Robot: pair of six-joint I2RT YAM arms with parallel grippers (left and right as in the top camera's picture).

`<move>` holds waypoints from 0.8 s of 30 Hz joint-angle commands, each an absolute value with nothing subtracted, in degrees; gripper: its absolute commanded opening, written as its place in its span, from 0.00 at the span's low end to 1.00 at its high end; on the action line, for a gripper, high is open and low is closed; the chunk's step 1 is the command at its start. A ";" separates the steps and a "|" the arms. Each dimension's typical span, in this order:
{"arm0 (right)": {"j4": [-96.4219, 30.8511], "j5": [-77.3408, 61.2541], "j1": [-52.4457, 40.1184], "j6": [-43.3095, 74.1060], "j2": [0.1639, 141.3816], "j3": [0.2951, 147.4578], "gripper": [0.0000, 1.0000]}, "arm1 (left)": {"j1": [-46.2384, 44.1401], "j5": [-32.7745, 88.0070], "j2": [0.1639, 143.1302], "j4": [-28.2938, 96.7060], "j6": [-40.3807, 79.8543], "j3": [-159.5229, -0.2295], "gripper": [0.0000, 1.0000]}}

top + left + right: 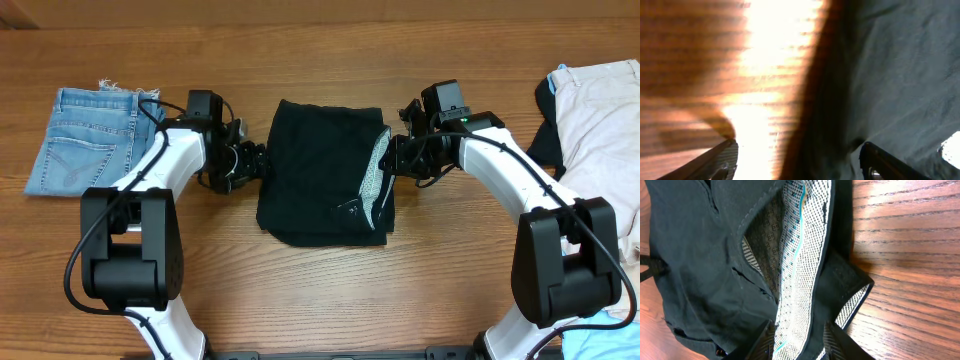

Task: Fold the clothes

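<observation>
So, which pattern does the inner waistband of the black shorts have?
Inner waistband: pale with fine dark dots and a thin teal line; clearest in right wrist view.

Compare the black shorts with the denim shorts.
The black shorts are dark and plain; the denim shorts are light blue with a stitched pocket. The black shorts lie between the left tool and right tool; the denim shorts lie off to the left, touched by neither. The black shorts show a dotted waistband lining; the denim shorts a frayed hem. Both lie flat on the table.
</observation>
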State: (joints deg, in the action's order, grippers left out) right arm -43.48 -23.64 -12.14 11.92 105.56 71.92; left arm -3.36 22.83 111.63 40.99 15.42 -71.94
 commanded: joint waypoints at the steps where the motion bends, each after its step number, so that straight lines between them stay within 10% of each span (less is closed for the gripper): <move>1: -43.20 -24.32 -12.14 11.51 105.78 72.47 0.36 | -3.90 21.93 112.29 37.89 11.57 -72.49 0.84; 17: -43.22 -24.29 -12.14 11.51 105.78 72.47 0.36 | -6.42 42.02 122.32 33.65 2.83 -72.88 0.65; 22: -43.33 -24.29 -12.14 11.51 105.78 72.47 0.37 | -7.16 44.53 122.19 32.97 1.30 -73.97 0.07; 24: -43.90 -24.27 -12.14 11.49 105.78 72.47 0.37 | -6.92 42.83 121.56 36.99 1.26 -76.75 0.04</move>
